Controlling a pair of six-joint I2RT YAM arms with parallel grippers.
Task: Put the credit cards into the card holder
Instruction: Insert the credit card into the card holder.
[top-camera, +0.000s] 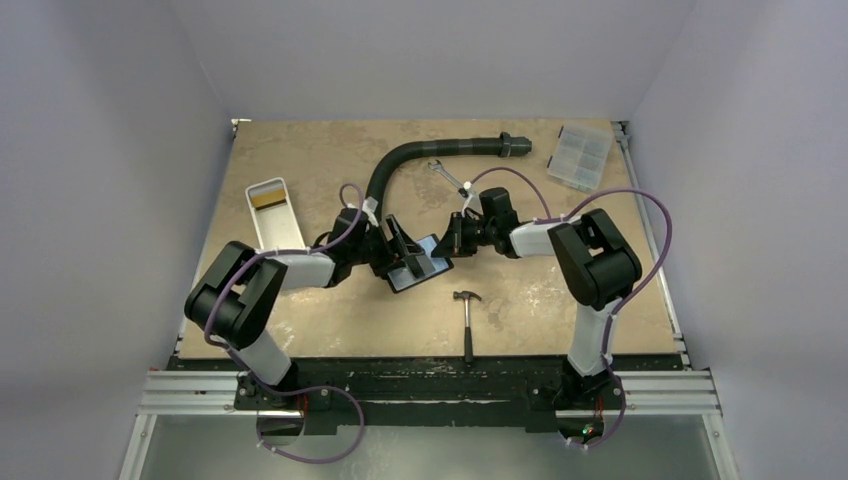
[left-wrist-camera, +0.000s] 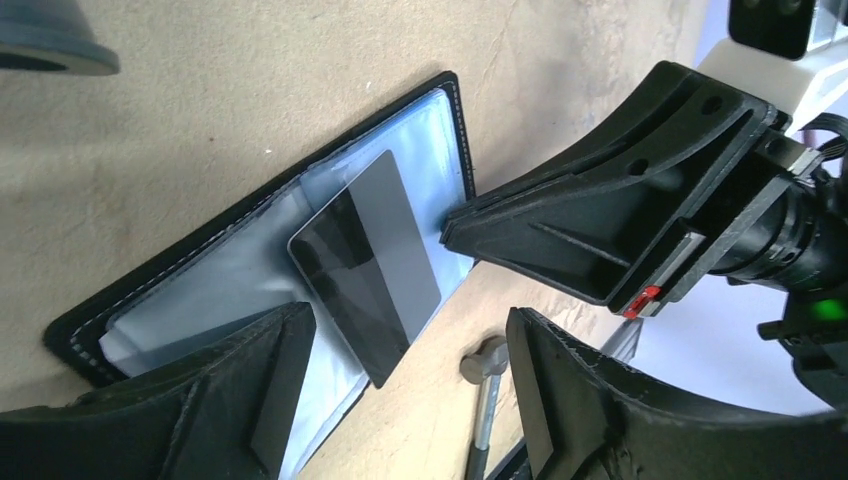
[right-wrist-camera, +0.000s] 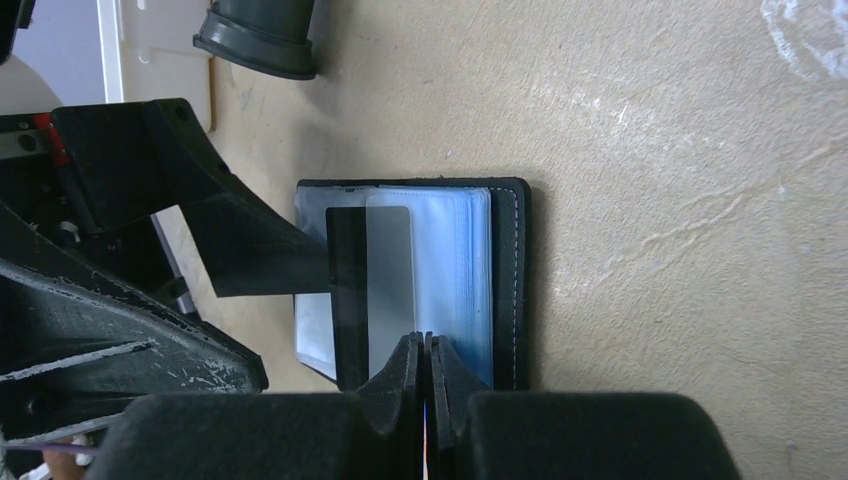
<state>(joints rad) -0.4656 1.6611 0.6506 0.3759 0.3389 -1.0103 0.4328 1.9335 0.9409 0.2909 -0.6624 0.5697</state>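
Left wrist: left hand (left-wrist-camera: 405, 345) open over credit card (left-wrist-camera: 365, 265) on card holder (left-wrist-camera: 230, 280); right hand (left-wrist-camera: 450, 230) closed.

count from what i can see: one card holder (top-camera: 418, 268), one credit card (left-wrist-camera: 365, 265) showing, one hammer (top-camera: 467, 320), one white tray (top-camera: 274, 212), one clear compartment box (top-camera: 580, 155), one black hose (top-camera: 420, 155), one little wrench (top-camera: 447, 178). two grippers: left gripper (left-wrist-camera: 408, 325), right gripper (right-wrist-camera: 424, 350).
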